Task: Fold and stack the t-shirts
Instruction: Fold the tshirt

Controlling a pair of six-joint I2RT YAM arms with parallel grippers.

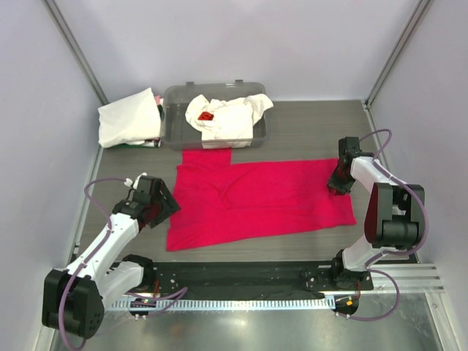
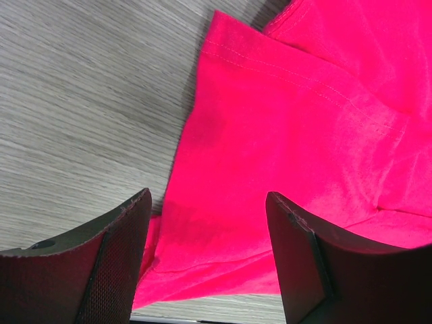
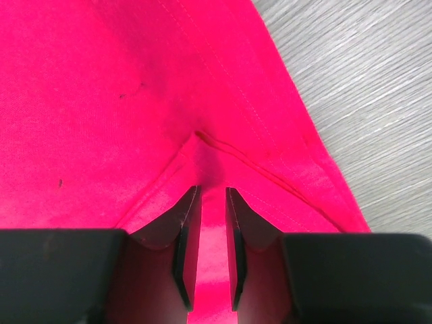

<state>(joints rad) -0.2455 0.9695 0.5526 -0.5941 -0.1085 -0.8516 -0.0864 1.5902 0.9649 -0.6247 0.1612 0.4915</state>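
Observation:
The crimson red t-shirt (image 1: 256, 197) lies spread flat across the middle of the table. My left gripper (image 1: 164, 205) is open, its fingers either side of the shirt's left edge (image 2: 223, 169), just above it. My right gripper (image 1: 338, 183) is at the shirt's right edge, slightly open and opening just above the red cloth (image 3: 212, 223) near a hemmed corner. A crumpled white t-shirt with a small red mark (image 1: 223, 117) lies in the tub. A folded white t-shirt (image 1: 130, 117) lies at the back left.
The clear grey plastic tub (image 1: 175, 99) stands at the back centre, just beyond the red shirt. Grey walls with metal posts close in the left, right and back. A black rail (image 1: 241, 274) runs along the near edge between the arm bases.

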